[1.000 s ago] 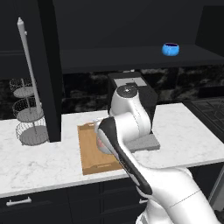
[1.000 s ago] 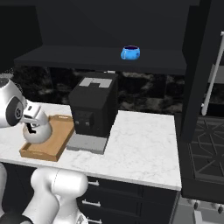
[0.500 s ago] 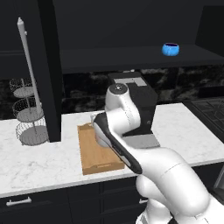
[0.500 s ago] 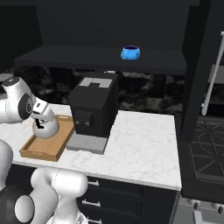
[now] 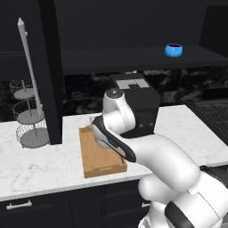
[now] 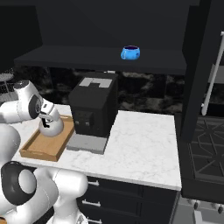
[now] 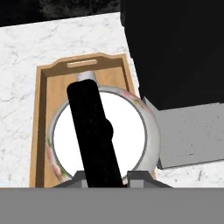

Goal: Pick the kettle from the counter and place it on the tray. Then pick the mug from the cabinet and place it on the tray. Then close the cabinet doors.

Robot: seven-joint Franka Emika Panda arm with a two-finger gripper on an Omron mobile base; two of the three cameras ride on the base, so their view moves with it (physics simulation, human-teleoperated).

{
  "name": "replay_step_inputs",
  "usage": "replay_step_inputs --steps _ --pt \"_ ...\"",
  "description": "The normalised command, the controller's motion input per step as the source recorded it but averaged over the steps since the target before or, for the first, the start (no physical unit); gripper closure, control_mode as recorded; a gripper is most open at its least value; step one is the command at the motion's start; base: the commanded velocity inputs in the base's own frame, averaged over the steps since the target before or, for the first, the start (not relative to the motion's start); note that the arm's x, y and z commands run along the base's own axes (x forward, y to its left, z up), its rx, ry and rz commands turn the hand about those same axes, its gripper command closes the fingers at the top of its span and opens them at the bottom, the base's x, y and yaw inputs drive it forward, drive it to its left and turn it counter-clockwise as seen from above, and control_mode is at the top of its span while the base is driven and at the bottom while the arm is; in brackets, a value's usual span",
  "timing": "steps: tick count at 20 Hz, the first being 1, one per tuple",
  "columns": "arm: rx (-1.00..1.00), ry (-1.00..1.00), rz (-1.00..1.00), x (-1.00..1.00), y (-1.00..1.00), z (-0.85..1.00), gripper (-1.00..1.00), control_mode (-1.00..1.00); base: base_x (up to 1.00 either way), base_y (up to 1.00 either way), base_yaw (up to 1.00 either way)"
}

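In the hand view the white kettle (image 7: 131, 127) is seen from above, its black arched handle running between the fingertips of my gripper (image 7: 107, 175), which is shut on that handle. The kettle (image 6: 51, 127) hangs over the wooden tray (image 6: 41, 151) on the counter (image 6: 140, 153), close to the tray's rim (image 7: 41, 100); I cannot tell whether its base touches the wood. The arm hides the kettle in the left base view, where part of the tray (image 5: 100, 164) shows. The blue mug (image 5: 173, 50) (image 6: 130, 53) stands on the open cabinet's shelf.
A big black coffee machine (image 6: 94, 109) (image 5: 138, 104) stands right beside the tray. Both cabinet doors hang open, one at the left (image 5: 49, 67), one at the right (image 6: 199, 65). A wire tiered rack (image 5: 29, 120) stands far left, a stove (image 6: 205, 148) far right.
My arm has carried the kettle over the tray, toward the wall. The grip has stayed the same. The mug and doors have not moved.
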Motion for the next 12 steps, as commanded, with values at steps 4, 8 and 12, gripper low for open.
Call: replay_step_inputs --steps 4,8,12 --pt "0.01 0.0 -0.03 0.26 0.2 -0.12 1.0 -1.0 0.0 0.0 0.0" --pt "0.02 0.0 -0.05 0.3 0.14 -0.19 1.0 -1.0 0.0 0.0 0.0" --pt "0.04 0.0 -0.04 0.26 0.0 -0.23 1.0 -1.0 0.0 0.0 0.0"
